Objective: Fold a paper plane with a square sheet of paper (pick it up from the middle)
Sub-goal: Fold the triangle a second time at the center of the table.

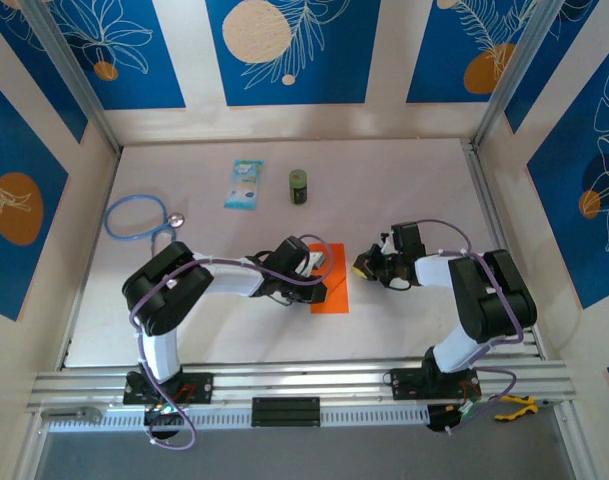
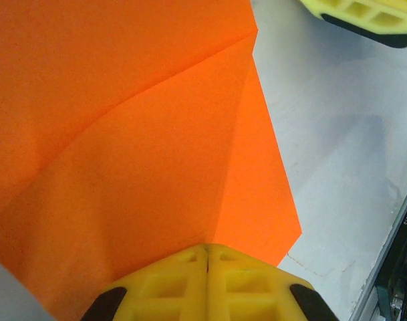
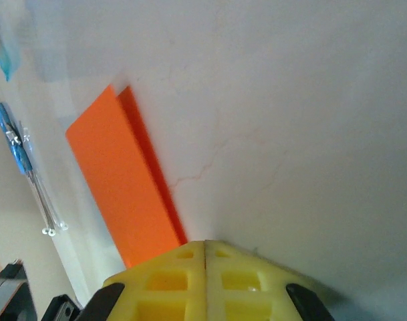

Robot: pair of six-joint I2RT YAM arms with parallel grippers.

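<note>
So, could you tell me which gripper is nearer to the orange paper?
Left. The left gripper is right over the orange paper; the right gripper sits just off its right edge.

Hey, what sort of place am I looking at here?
Probably a robot test cell, not a home: the left arm and right arm bolted to an aluminium rail, a white table boxed in by blue patterned wall panels, and unrelated props like a stethoscope.

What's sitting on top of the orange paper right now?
The left gripper, its yellow jaws shut, sits over the thin bright orange folded paper sheet. Seen from above, it hides the sheet's left part; contact cannot be judged.
</note>
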